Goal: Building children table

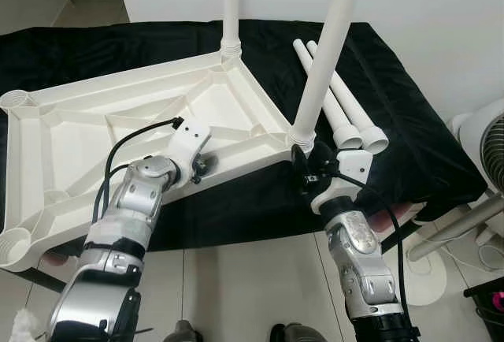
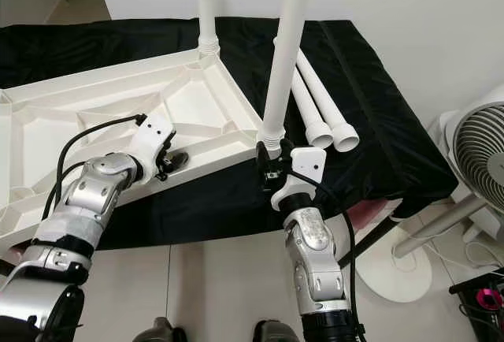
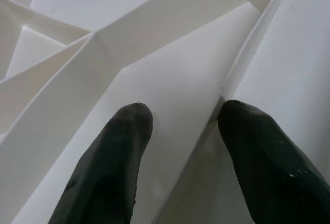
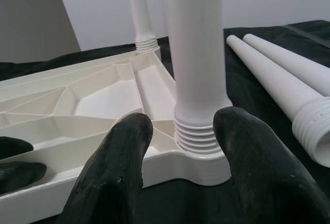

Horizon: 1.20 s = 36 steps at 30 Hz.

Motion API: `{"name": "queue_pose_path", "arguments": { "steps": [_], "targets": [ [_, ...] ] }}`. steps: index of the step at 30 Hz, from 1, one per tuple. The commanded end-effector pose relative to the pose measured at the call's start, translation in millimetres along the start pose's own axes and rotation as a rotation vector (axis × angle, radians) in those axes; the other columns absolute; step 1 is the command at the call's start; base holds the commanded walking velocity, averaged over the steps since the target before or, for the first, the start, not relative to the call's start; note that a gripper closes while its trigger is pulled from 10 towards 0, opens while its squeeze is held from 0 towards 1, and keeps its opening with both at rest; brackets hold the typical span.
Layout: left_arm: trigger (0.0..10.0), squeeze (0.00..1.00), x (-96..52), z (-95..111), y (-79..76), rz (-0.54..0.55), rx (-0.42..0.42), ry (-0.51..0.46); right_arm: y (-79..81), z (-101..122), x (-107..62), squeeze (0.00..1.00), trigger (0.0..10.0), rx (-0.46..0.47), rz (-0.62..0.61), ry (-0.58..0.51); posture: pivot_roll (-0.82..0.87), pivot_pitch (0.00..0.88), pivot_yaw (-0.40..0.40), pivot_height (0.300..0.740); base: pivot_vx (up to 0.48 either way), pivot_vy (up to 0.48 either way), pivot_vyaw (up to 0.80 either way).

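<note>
The right tool (image 1: 305, 161) is sitting at the bottom of a leg (image 1: 327, 42), its two black fingers (image 4: 116, 167) spread a little, one on each side of the leg's ribbed end, right by it but maybe not touching. The left tool (image 1: 201, 162) is resting on the near edge of the tabletop (image 1: 79, 133), its fingers (image 3: 111, 162) apart, one on each side of a thin wall of the plastic.

The tabletop is lying upside down on the surface (image 1: 394, 137), which is covered with a black cloth. It is white, with ribs crossing inside. Two legs are standing straight up from its corners, the second leg (image 1: 231, 3) at the far corner. Two more legs (image 1: 346, 109) are lying side by side on the cloth, ribbed ends pointing toward the robot. A white fan (image 2: 480, 153) is standing to the right.
</note>
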State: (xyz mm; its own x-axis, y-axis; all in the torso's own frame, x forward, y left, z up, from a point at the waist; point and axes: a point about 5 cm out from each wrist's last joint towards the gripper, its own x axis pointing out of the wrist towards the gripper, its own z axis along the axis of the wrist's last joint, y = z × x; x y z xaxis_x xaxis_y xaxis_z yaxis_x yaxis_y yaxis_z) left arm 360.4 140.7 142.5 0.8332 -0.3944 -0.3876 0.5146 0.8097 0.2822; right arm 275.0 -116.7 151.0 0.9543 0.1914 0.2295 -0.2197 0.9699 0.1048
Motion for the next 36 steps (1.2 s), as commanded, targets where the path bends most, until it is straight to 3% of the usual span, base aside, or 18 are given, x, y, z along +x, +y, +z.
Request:
{"name": "queue_pose_path", "arguments": {
  "steps": [1,2,3,5,6,7,9,13,14,16,17,18,19,27,28,33,34,36],
  "targets": [
    [2.7,0.0,-3.3,-13,19.0,0.263,-0.009,0.051,-0.8,-1,-0.2,0.0,10.0,-0.004,-0.012,0.005,-0.07,0.069,0.05,0.74,0.0,0.0,0.0],
    [2.7,0.0,-3.3,-13,19.0,0.263,-0.009,0.051,-0.8,-1,-0.2,0.0,10.0,-0.004,-0.012,0.005,-0.07,0.069,0.05,0.74,0.0,0.0,0.0],
    [0.3,0.0,-2.9,-12,19.9,0.263,-0.01,0.049,-1.2,-1,-0.2,0.0,10.0,-0.004,-0.017,0.004,-0.07,0.065,0.056,0.74,0.0,0.0,0.0],
    [0.9,0.0,-2.3,-11,21.1,0.264,-0.01,0.046,-1.5,-2,-0.2,0.0,10.0,-0.004,-0.021,0.003,-0.07,0.063,0.058,0.74,0.0,0.0,0.0],
    [2.4,0.0,-1.9,-9,23.1,0.274,-0.013,0.042,-1.5,-2,0.1,0.0,10.0,-0.004,-0.024,0.002,-0.07,0.06,0.06,0.74,0.0,0.0,0.0],
    [2.4,0.0,-1.9,-9,23.1,0.274,-0.013,0.042,-1.5,-2,0.1,0.0,10.0,-0.004,-0.024,0.002,-0.07,0.06,0.06,0.74,0.0,0.0,0.0],
    [0.4,0.0,-1.2,-8,25.7,0.286,-0.015,0.037,-1.1,-2,0.7,0.0,10.0,-0.003,-0.027,-0.001,-0.07,0.055,0.059,0.74,0.0,0.0,0.0],
    [0.6,0.0,-1.1,-7,27.9,0.301,-0.017,0.025,-1.0,-1,1.9,0.0,10.0,-0.004,-0.028,-0.003,-0.07,0.05,0.056,0.74,0.0,0.0,0.0],
    [2.8,0.0,-0.8,-7,28.7,0.306,-0.014,0.023,-1.4,-2,2.6,0.0,10.0,-0.007,-0.028,-0.003,-0.07,0.049,0.055,0.74,0.0,0.0,0.0],
    [2.8,0.0,-0.6,-7,29.1,0.309,-0.012,0.022,-1.8,-2,3.1,0.0,10.0,-0.009,-0.029,-0.003,-0.07,0.048,0.055,0.74,0.0,0.0,0.0],
    [6.7,0.0,-0.3,-6,28.3,0.307,0.003,0.005,-2.3,-2,3.6,0.0,10.0,-0.011,-0.029,-0.002,-0.07,0.047,0.05,0.74,0.0,0.0,0.0],
    [6.7,0.0,-0.3,-6,28.3,0.307,0.003,0.005,-2.3,-2,3.6,0.0,10.0,-0.011,-0.029,-0.002,-0.07,0.047,0.05,0.74,0.0,0.0,0.0],
    [10.0,0.0,0.1,-4,26.8,0.303,0.008,-0.017,-2.7,-2,4.0,0.0,10.0,-0.012,-0.028,-0.002,-0.06,0.047,0.048,0.74,0.0,0.0,0.0],
    [10.0,0.0,1.9,3,18.2,0.264,0.007,-0.081,-3.4,-2,7.1,0.0,10.0,-0.016,-0.024,0.002,-0.06,0.049,0.038,0.74,0.0,0.0,0.0],
    [10.0,1.0,2.0,4,15.8,0.245,-0.006,-0.098,-3.6,-2,7.9,0.0,10.0,-0.018,-0.023,0.002,-0.06,0.05,0.036,0.74,0.0,0.0,0.0],
    [10.0,1.0,-3.1,17,14.2,0.2,-0.075,-0.214,-5.8,-3,8.6,0.0,10.0,-0.022,-0.026,0.005,-0.05,0.059,0.036,0.74,0.0,0.0,0.0],
    [10.0,0.86,-5.5,22,14.6,0.193,-0.092,-0.25,-6.1,-3,8.5,0.0,10.0,-0.022,-0.029,0.006,-0.05,0.061,0.036,0.74,0.0,0.0,0.0],
    [10.0,0.86,-7.0,25,14.9,0.188,-0.105,-0.272,-6.3,-4,8.5,0.0,10.0,-0.022,-0.03,0.007,-0.05,0.061,0.036,0.74,0.0,0.0,0.0]
  ]
}}
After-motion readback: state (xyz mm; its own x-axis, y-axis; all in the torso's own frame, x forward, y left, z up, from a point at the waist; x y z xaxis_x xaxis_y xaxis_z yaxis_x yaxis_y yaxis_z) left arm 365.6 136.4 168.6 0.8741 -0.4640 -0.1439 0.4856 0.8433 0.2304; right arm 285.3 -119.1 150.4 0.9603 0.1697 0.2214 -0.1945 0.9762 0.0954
